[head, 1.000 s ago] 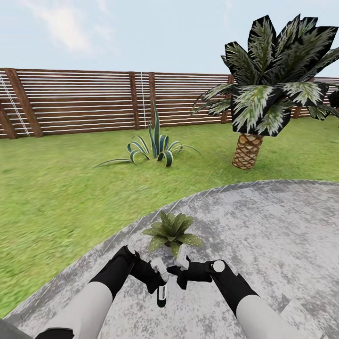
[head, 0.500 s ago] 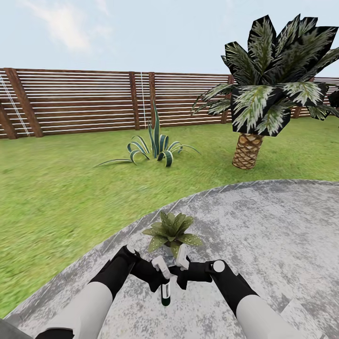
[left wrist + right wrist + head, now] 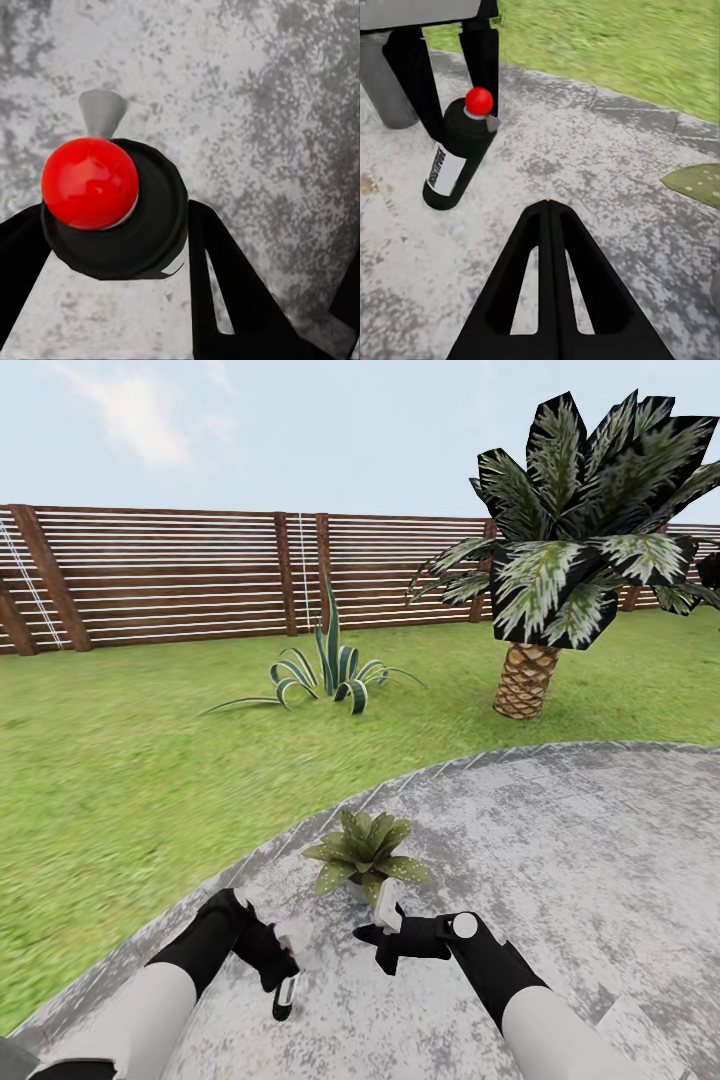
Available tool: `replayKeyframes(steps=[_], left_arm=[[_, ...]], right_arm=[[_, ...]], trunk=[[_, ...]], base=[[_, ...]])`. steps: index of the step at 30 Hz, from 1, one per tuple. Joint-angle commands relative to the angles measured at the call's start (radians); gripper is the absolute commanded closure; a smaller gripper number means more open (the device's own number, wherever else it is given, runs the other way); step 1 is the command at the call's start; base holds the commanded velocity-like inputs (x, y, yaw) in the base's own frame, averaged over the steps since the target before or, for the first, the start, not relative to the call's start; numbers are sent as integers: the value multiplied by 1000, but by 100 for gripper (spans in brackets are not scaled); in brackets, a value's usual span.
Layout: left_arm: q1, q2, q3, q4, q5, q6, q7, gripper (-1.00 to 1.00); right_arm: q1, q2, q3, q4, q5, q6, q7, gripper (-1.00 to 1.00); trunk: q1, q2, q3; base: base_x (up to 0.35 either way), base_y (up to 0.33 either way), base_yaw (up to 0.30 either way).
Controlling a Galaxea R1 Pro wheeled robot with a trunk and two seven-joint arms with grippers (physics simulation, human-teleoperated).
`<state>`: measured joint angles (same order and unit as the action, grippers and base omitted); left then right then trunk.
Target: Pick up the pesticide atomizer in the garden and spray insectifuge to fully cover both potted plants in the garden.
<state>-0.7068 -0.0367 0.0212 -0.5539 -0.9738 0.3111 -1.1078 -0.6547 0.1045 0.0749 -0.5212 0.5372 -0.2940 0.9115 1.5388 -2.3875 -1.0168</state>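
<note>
My left gripper is shut on the pesticide atomizer, a dark bottle with a white label hanging low over the patio's left part. In the left wrist view its black spray head with a red button sits between my two black fingers. From the right wrist it leans to the right, label facing me. My right gripper is shut and empty, its fingers pressed together, just in front of one potted plant, a low speckled rosette near the patio edge. The other potted plant is out of view.
The round grey patio meets the lawn to the left. A striped agave and a scaly-trunked palm grow on the grass, with the slatted wooden fence behind.
My left arm has swung left and slightly toward me with the atomizer, opening a gap from the right gripper. The right arm and the plant have not moved.
</note>
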Motion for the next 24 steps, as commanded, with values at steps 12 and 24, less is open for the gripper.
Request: replayKeyframes(steps=[12, 24], left_arm=[[2, 79, 208, -14, 78, -38, 109, 100], [153, 50, 427, 12, 349, -328, 521, 100]], right_arm=[[1, -19, -11, 6, 8, -10, -18, -100], [140, -100, -176, 265, 0, -278, -657, -100]], trunk=[[0, 0, -1], [0, 0, -1]], base=[[0, 0, 0], [0, 0, 0]])
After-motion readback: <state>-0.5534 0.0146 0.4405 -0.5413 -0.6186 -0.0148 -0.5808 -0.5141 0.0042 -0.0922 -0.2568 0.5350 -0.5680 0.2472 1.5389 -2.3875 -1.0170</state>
